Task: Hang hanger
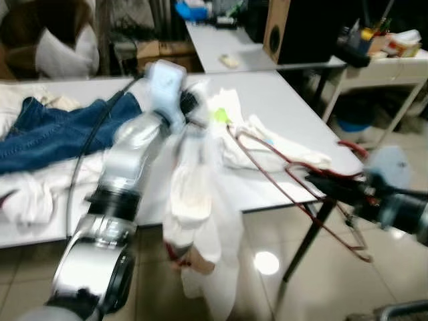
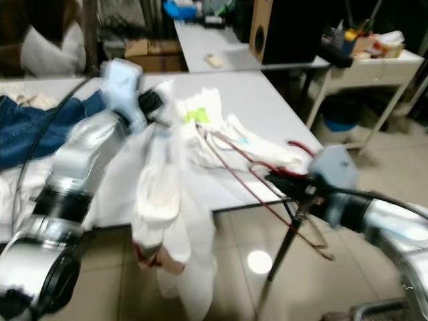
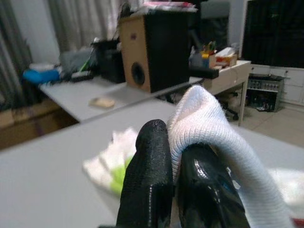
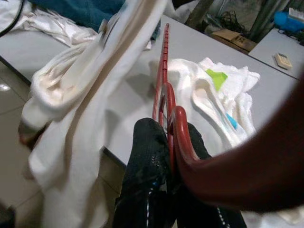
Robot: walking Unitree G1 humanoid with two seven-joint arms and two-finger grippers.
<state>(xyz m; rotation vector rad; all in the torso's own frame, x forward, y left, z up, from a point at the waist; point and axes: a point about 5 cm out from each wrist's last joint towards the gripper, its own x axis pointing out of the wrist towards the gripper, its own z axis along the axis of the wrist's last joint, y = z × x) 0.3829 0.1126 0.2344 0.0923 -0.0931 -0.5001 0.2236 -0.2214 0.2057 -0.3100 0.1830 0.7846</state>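
Observation:
A dark red wire hanger [image 1: 281, 175] is held out over the table's front right corner, with my right gripper [image 1: 314, 180] shut on it near its hook [image 4: 178, 137]. My left gripper [image 1: 190, 107] is raised above the grey table [image 1: 294, 114] and shut on a white garment [image 1: 197, 214], which droops past the table's front edge toward the floor. The cloth loops over the left fingers [image 3: 152, 180]. The hanger's far end [image 4: 164, 57] reaches toward the hanging garment.
Blue jeans [image 1: 53, 130] and white clothes [image 1: 27, 194] lie on the table's left part, another white garment with a green tag [image 1: 231, 124] in the middle. Behind stand a second table [image 1: 221, 47], a speaker [image 1: 281, 27] and a white side table [image 1: 381, 70]. Tiled floor lies below.

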